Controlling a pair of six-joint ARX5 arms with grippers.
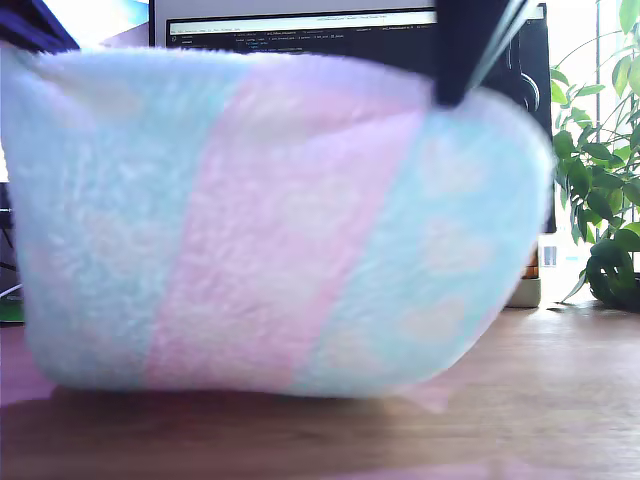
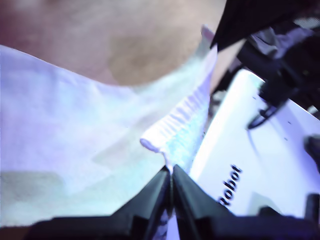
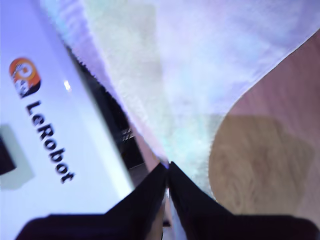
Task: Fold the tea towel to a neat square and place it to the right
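The tea towel (image 1: 270,210) hangs spread out and lifted, filling most of the exterior view. It is fluffy, with a pink band down its middle and pale blue sides, and its lower edge sits just above the wooden table (image 1: 560,400). A dark arm (image 1: 470,50) holds its top corner at the exterior view's right. My first gripper (image 2: 171,172) is shut on a bunched edge of the tea towel (image 2: 75,130). In the second wrist view my second gripper (image 3: 167,167) is shut on the edge of the tea towel (image 3: 200,65), which spreads away over the table.
A monitor (image 1: 300,25) stands behind the towel. A leafy plant (image 1: 600,200) is at the exterior view's right. A white board printed "LeRobot" (image 3: 35,125) lies beside the towel and also shows as the white board (image 2: 250,165) in the first wrist view.
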